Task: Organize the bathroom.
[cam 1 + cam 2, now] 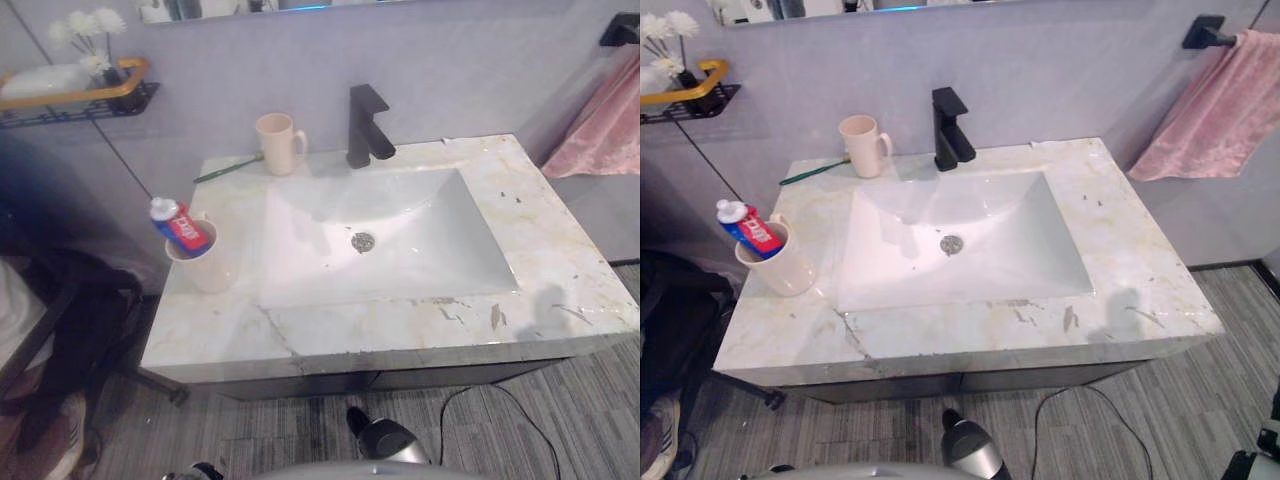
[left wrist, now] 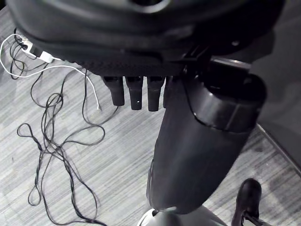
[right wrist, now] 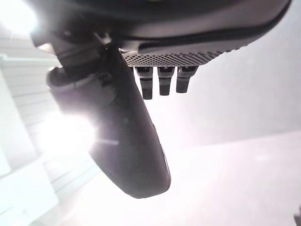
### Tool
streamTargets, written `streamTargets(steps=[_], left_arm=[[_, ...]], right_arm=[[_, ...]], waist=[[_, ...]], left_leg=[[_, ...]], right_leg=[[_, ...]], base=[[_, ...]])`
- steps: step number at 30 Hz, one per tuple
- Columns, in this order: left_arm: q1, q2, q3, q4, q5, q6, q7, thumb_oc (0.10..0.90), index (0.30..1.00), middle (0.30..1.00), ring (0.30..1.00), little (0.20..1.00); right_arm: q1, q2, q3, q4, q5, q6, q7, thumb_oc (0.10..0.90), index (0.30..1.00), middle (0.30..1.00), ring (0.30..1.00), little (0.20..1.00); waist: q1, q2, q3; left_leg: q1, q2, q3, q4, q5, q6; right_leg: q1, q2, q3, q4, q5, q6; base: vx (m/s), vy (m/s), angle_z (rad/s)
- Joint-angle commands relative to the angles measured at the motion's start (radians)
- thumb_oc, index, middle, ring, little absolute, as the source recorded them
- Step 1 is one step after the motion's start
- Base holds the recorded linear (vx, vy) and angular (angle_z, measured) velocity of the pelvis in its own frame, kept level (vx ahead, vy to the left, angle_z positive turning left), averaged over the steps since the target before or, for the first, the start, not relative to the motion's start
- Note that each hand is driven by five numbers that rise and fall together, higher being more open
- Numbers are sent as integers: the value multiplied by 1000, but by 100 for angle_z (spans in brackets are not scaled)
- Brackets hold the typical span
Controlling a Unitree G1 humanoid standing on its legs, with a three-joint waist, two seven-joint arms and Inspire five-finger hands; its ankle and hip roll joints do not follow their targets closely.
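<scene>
Marble-patterned and pale, the tabletop point(image 1: 1140, 290) lies bare along its near edge, with the white sink point(image 1: 970, 250) sunk in its middle. On the left side stands a cream cup point(image 1: 780, 268) holding a toothpaste tube point(image 1: 752, 230) that leans out of it. Further back a second cup point(image 1: 864, 146) stands just left of the black faucet point(image 1: 951, 130), and a green toothbrush point(image 1: 812, 174) lies flat beside it, its head towards that cup. The toothbrush looks light, thin and stiff; being low on a smooth surface, it is likely best pinched mid-handle. The cups seem rigid and breakable, so grasp around the body. A pink towel point(image 1: 1220, 110) hangs on the right wall. The left robot hand point(image 2: 136, 92) hangs over the floor, fingers relaxed, empty; the right robot hand point(image 3: 162, 80) likewise holds nothing.
</scene>
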Motion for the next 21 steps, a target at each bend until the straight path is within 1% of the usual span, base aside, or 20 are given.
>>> streamTargets(steps=[1, 2, 5, 6, 7, 8, 10, 11, 12, 13, 14, 15, 16, 18, 19, 20, 21], left_arm=[[-5, 81, 9, 78, -38, 18, 26, 800, 900, 900, 900, 900], [-3, 80, 8, 80, -42, 15, 30, 800, 900, 900, 900, 900], [-2, 75, 4, 78, -45, 19, 36, 800, 900, 900, 900, 900], [-1, 72, 3, 75, -45, 16, 40, 800, 900, 900, 900, 900], [-1, 71, 1, 74, -46, 18, 41, 800, 900, 900, 900, 900], [-2, 70, -1, 68, -51, 19, 44, 800, 900, 900, 900, 900], [-3, 67, -4, 65, -51, 19, 47, 800, 900, 900, 900, 900], [-5, 65, -5, 58, -53, 22, 48, 800, 900, 900, 900, 900], [-5, 65, -6, 57, -54, 22, 49, 800, 900, 900, 900, 900], [-14, 62, -8, 53, -54, 27, 48, 800, 900, 900, 900, 900], [-17, 62, -8, 52, -56, 29, 46, 800, 900, 900, 900, 900], [-24, 61, -9, 50, -57, 32, 43, 800, 900, 900, 900, 900], [-31, 59, -8, 49, -54, 36, 41, 800, 900, 900, 900, 900], [-36, 58, -4, 50, -54, 38, 39, 800, 900, 900, 900, 900], [-42, 56, -6, 47, -54, 44, 36, 800, 900, 900, 900, 900], [-46, 54, 2, 45, -41, 49, 31, 800, 900, 900, 900, 900], [-48, 50, -2, 46, -48, 47, 33, 800, 900, 900, 900, 900]], right_arm=[[-42, -97, -85, 60, 109, -75, -28, 800, 900, 900, 900, 900], [-26, -105, -113, 104, 155, -74, -34, 800, 900, 900, 900, 900], [3, -114, -159, 183, 234, -64, -34, 800, 900, 900, 900, 900], [20, -117, -180, 225, 262, -50, -53, 800, 900, 900, 900, 900], [23, -116, -183, 236, 269, -49, -54, 800, 900, 900, 900, 900], [39, -112, -196, 279, 314, -31, -80, 800, 900, 900, 900, 900], [52, -106, -204, 306, 337, -27, -91, 800, 900, 900, 900, 900], [71, -91, -213, 333, 377, -9, -105, 800, 900, 900, 900, 900], [76, -88, -216, 339, 390, 0, -113, 800, 900, 900, 900, 900], [90, -60, -211, 392, 444, 9, -137, 800, 900, 900, 900, 900], [94, -54, -209, 406, 462, 13, -140, 800, 900, 900, 900, 900], [102, -36, -198, 437, 499, 37, -157, 800, 900, 900, 900, 900], [106, -13, -179, 465, 523, 46, -172, 800, 900, 900, 900, 900], [110, 10, -161, 495, 558, 55, -183, 800, 900, 900, 900, 900], [113, 42, -144, 511, 587, 89, -192, 800, 900, 900, 900, 900], [118, 71, -124, 540, 626, 96, -184, 800, 900, 900, 900, 900], [122, 111, -103, 565, 666, 120, -180, 800, 900, 900, 900, 900]], waist=[[18, -91, -40], [17, -91, -40], [14, -91, -38], [14, -89, -36], [13, -89, -37], [11, -88, -36], [11, -86, -36], [9, -85, -36], [9, -84, -36], [8, -81, -34], [7, -79, -34], [6, -77, -33], [4, -75, -32], [2, -73, -31], [2, -69, -32], [2, -67, -31], [2, -64, -29]], left_leg=[[15, 41, -15, 164, -99, -18], [15, 43, -12, 161, -97, -20], [14, 46, -8, 160, -96, -24], [13, 47, -7, 160, -95, -26], [14, 48, -6, 159, -95, -27], [14, 49, -4, 156, -93, -28], [14, 50, -2, 155, -93, -30], [14, 52, 1, 154, -91, -32], [14, 53, 1, 154, -91, -32], [14, 54, 2, 152, -89, -33], [14, 54, 2, 151, -87, -34], [14, 55, 3, 150, -84, -35], [15, 55, 3, 149, -82, -36], [16, 55, 4, 148, -79, -36], [16, 57, 7, 151, -72, -39], [18, 57, 6, 150, -74, -38], [20, 57, 3, 147, -69, -38]], right_leg=[[-36, -41, 49, 79, -25, 92], [-41, -41, 48, 79, -23, 92], [-47, -42, 47, 81, -20, 90], [-51, -43, 46, 81, -18, 89], [-52, -43, 46, 81, -18, 89], [-57, -43, 46, 83, -16, 88], [-61, -44, 45, 83, -15, 87], [-66, -44, 42, 84, -12, 87], [-67, -44, 42, 85, -12, 86], [-72, -44, 41, 86, -9, 85], [-73, -44, 41, 85, -8, 85], [-74, -44, 41, 83, -6, 83], [-76, -43, 42, 82, -4, 82], [-77, -43, 41, 80, -2, 81], [-79, -42, 38, 80, 0, 79], [-76, -43, 40, 77, 3, 78], [-75, -43, 38, 73, 7, 77]], base=[[-24, 18, -10], [-17, 16, -12], [-7, 9, -5], [0, 0, 0], [0, 0, 0], [-3, 12, -4], [-2, 6, -2], [0, 0, 0], [0, 0, 0], [0, 0, 0], [-10, 14, 3], [-9, 6, 6], [-9, 3, 6], [-4, -1, 2], [0, 0, 0], [0, 0, 0], [-8, -5, 8]])
